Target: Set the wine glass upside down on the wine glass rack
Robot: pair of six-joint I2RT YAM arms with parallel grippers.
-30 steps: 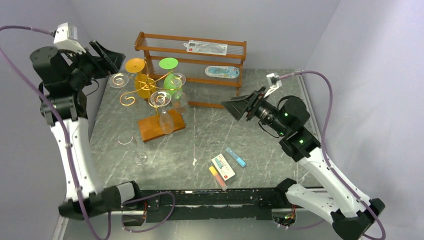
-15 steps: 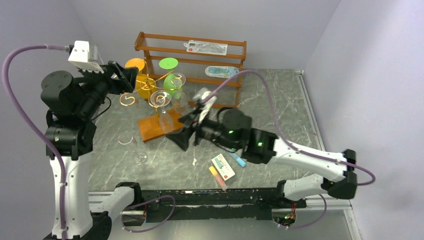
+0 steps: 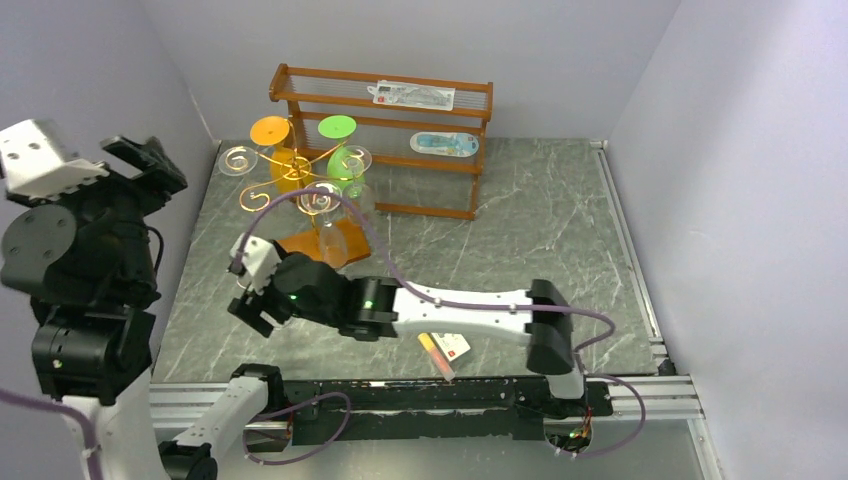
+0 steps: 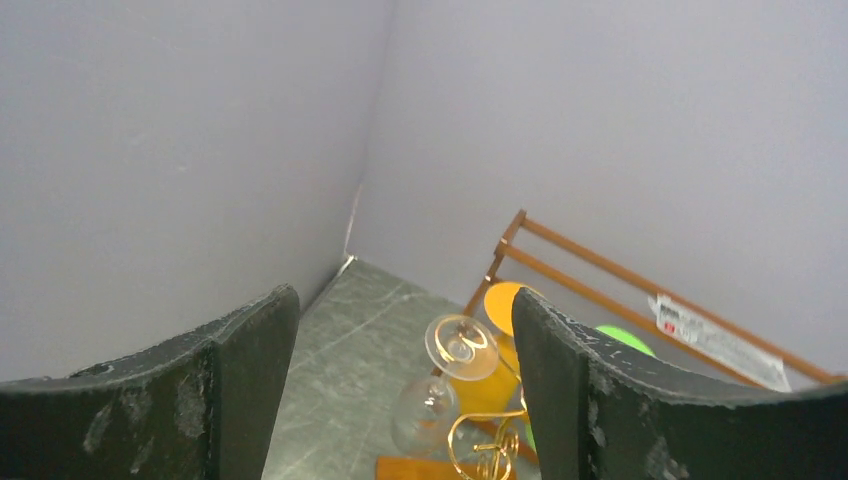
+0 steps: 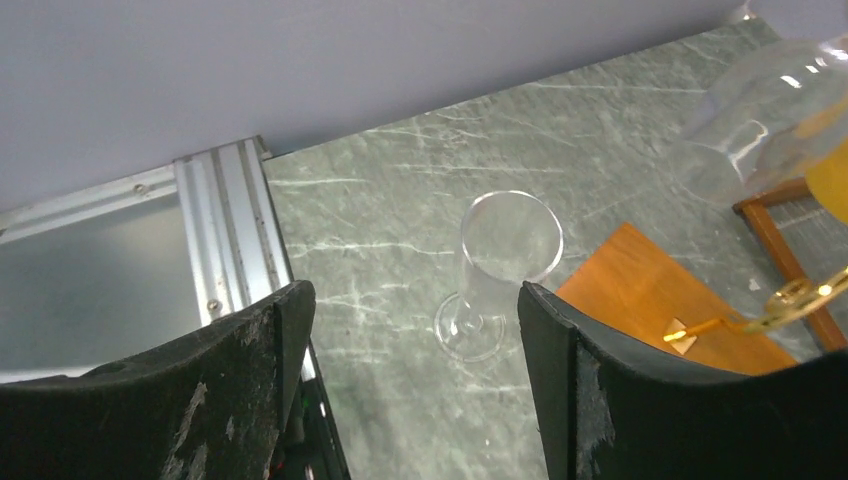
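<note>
A clear wine glass stands upright on the grey marble table, just beyond my open right gripper and apart from its fingers. In the top view my right gripper hides this glass. The wine glass rack is gold wire on a wooden base. It carries hanging clear glasses, an orange glass and a green glass. My left gripper is raised high at the left wall, open and empty. In its wrist view, a hung clear glass shows beyond the left gripper.
A two-tier wooden shelf holding packets stands behind the rack. Small packets lie near the front edge. An aluminium rail borders the table's front side beside the glass. Walls close in on the left, back and right.
My right arm swung from the right side across the table to the front left, down near the standing glass. My left arm drew back from the rack toward the left wall.
</note>
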